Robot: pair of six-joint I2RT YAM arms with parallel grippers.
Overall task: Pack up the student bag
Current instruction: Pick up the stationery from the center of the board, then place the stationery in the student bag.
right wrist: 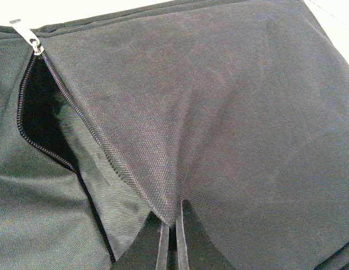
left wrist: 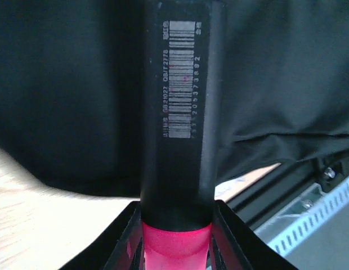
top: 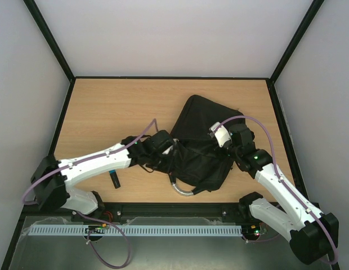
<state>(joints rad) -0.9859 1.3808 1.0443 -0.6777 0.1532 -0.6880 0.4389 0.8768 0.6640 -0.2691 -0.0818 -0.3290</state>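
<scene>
the left gripper point(left wrist: 175, 228) clamps a black pen point(left wrist: 183, 112), its length pointing at the bag point(top: 200, 112) just ahead. the right gripper point(right wrist: 175, 228) pinches fabric beside the open zip point(right wrist: 42, 121).

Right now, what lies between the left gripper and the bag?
A black pen with a barcode, clamped in the left gripper, reaches toward the bag; the left wrist view shows it.
</scene>
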